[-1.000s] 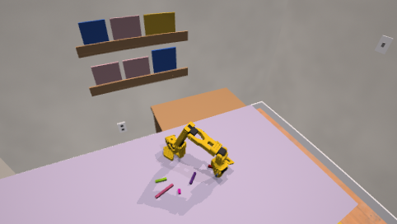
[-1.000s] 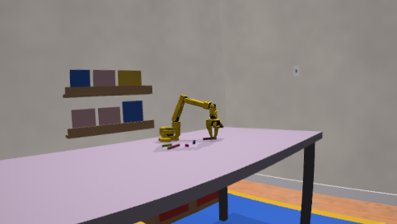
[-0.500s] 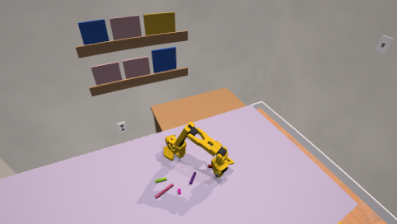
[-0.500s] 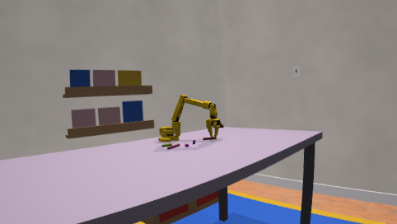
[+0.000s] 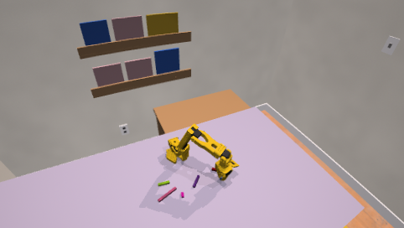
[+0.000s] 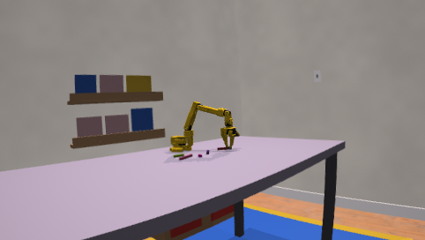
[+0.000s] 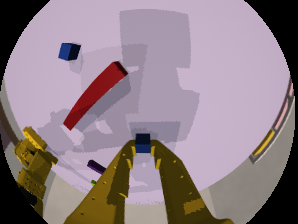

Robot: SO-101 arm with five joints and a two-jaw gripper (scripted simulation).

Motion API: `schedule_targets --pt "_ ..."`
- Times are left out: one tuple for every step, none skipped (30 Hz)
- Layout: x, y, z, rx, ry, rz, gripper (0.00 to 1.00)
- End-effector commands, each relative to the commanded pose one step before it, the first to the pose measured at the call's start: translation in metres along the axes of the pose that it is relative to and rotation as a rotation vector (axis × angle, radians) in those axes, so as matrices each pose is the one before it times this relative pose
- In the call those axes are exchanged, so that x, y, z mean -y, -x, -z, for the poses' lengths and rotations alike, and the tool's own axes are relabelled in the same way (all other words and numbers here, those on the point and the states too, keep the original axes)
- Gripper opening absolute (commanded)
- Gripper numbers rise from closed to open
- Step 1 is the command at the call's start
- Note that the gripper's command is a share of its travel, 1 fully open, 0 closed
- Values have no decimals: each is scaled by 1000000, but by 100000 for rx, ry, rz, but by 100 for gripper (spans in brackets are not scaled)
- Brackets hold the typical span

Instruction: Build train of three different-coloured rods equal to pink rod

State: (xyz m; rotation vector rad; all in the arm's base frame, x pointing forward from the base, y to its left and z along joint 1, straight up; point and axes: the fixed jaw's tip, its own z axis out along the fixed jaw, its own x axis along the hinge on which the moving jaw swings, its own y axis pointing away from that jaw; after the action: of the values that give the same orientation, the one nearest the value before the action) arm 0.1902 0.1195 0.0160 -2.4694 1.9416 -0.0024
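With the purple rod as landmark, the gripper is seen to its right in the top view, closed narrowly on a blue rod. The purple rod's long axis is slanted steeply, upper end rightward; leftward carrying seems needed to meet that line. Counted: two blue, one purple, one magenta, one lime, one pink, one red.

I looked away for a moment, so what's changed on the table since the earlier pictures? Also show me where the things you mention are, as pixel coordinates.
Nothing has visibly changed. The hand (image 5: 222,177) (image 6: 229,147) (image 7: 143,144) looks closed on a blue rod (image 7: 143,148); no earlier wrist view shows when it took hold. The arm's pose and the lime (image 5: 163,183) (image 6: 178,155), pink (image 5: 167,194) (image 6: 186,157) and purple (image 5: 196,181) (image 6: 207,152) (image 7: 96,166) rods look the same.
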Motion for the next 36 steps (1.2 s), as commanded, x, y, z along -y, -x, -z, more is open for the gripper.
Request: schedule_targets --pt "18255 5965 25066 4328 -13055 760 0" --pt "0 0 0 0 0 0 0" --pt "0 0 0 0 0 0 0" --pt "0 0 0 0 0 0 0" --pt "0 0 0 0 0 0 0" --pt "0 0 0 0 0 0 0" --pt "0 0 0 0 0 0 0" --pt "0 0 0 0 0 0 0" --pt "0 0 0 0 0 0 0" --pt "0 0 0 0 0 0 0" --pt "0 0 0 0 0 0 0" --pt "0 0 0 0 0 0 0" --pt "0 0 0 0 0 0 0" --pt "0 0 0 0 0 0 0" --pt "0 0 0 0 0 0 0" --pt "0 0 -3 0 0 0 0" --pt "0 0 -19 0 0 0 0" --pt "1 0 -49 0 0 0 0" --pt "1 0 -88 0 0 0 0" --pt "1 0 -135 0 0 0 0" --pt "2 1 -186 0 0 0 0" --pt "0 0 0 0 0 0 0" --pt "0 0 0 0 0 0 0" --pt "2 1 -239 0 0 0 0" --pt "2 1 -291 0 0 0 0" --pt "2 1 -342 0 0 0 0" --pt "2 1 -388 0 0 0 0" --pt "1 0 -428 0 0 0 0" --pt "0 0 -462 0 0 0 0" --pt "-1 0 -489 0 0 0 0" --pt "-3 -1 -506 0 0 0 0" --pt "-4 -1 -515 0 0 0 0" --pt "-6 -2 -515 0 0 0 0" --pt "-7 -2 -506 0 0 0 0" --pt "-8 -2 -488 0 0 0 0" --pt "-9 -3 -461 0 0 0 0"
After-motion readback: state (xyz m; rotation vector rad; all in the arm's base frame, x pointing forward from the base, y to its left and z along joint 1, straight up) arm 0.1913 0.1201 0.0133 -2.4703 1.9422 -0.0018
